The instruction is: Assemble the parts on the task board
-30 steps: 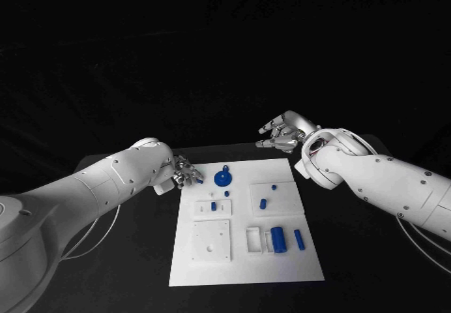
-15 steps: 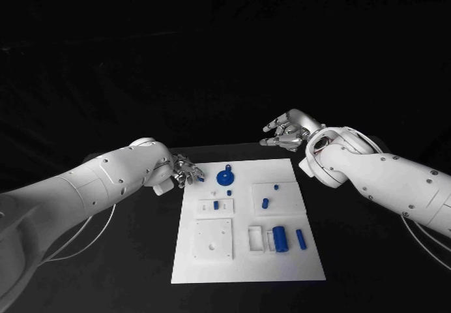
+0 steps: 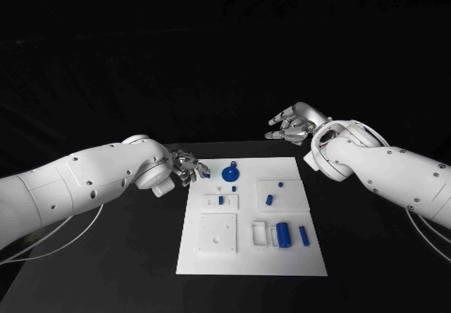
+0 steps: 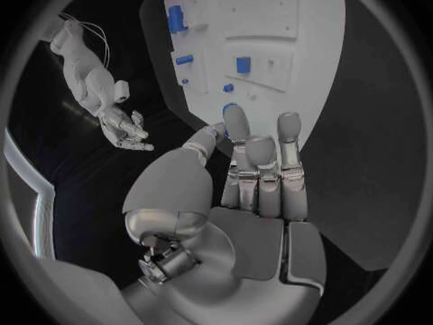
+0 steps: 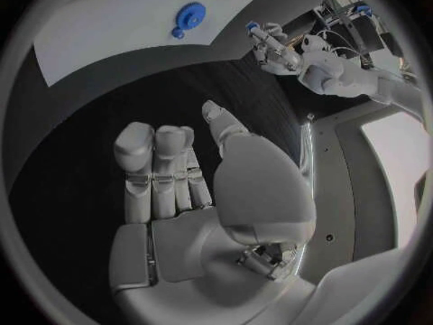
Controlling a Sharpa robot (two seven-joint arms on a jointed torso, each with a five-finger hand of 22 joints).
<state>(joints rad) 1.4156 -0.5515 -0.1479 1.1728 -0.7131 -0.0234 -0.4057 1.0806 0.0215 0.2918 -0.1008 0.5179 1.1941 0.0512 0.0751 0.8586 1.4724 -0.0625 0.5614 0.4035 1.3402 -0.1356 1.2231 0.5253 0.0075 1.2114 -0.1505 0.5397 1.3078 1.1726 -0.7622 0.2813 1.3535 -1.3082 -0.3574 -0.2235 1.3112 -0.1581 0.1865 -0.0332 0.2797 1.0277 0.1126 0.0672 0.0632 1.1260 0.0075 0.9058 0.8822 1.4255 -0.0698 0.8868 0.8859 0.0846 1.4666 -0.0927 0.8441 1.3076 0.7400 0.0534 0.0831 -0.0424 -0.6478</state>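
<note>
Two hands are up and only the left has anything in it, as far as I can read from my screens. My left hand (image 3: 188,167) hovers just off the task board's (image 3: 251,261) far left corner, fingers loosely curled and apart; in the left wrist view the hand (image 4: 257,170) has a small blue piece between fingers and thumb, its fingertips (image 4: 237,119) over the board's edge near a round blue part. My right hand (image 3: 293,124) is raised beyond the board's far right corner, well apart from it, over black table (image 3: 113,274); the right wrist view shows this hand (image 5: 194,177) with fingers extended side by side, thumb out, palm bare.

Board placement: it lies flat in the middle of the table, long side running away from me, with bare black table along both long edges and the near edge.

Parts I can make out on it: a round blue disc with a tab (image 3: 229,173) near the far edge, a small blue piece (image 3: 221,200) on the left raised block, two small blue pieces (image 3: 269,199) on the right block, a blue cylinder (image 3: 283,233) in the white holder, and a slimmer blue pin (image 3: 304,235) just beside it toward the right edge.
</note>
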